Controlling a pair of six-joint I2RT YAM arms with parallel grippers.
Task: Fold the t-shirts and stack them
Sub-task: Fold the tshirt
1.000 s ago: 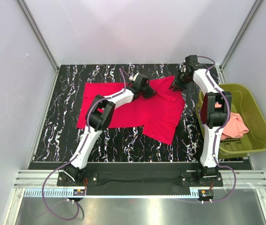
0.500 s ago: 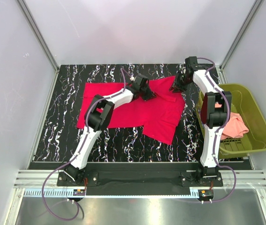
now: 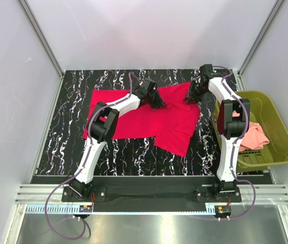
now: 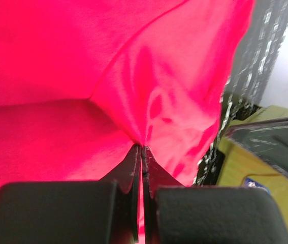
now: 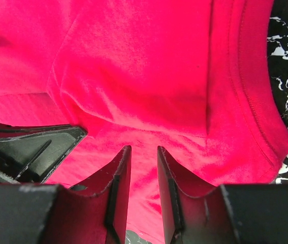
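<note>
The red t-shirt (image 3: 133, 122) is being pinched between the left gripper's (image 4: 141, 148) closed fingers. The right gripper (image 5: 141, 152) is being held over it, fingers apart.

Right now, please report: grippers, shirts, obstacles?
Left gripper shut, pinching red t-shirt. Right gripper open, low over same shirt. Pink t-shirt in basket. No obstacle seen.

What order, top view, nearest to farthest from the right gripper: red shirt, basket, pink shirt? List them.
1. Red shirt, directly under the right gripper.
2. Basket, just to its right.
3. Pink shirt, inside the basket, toward the arm bases.
</note>
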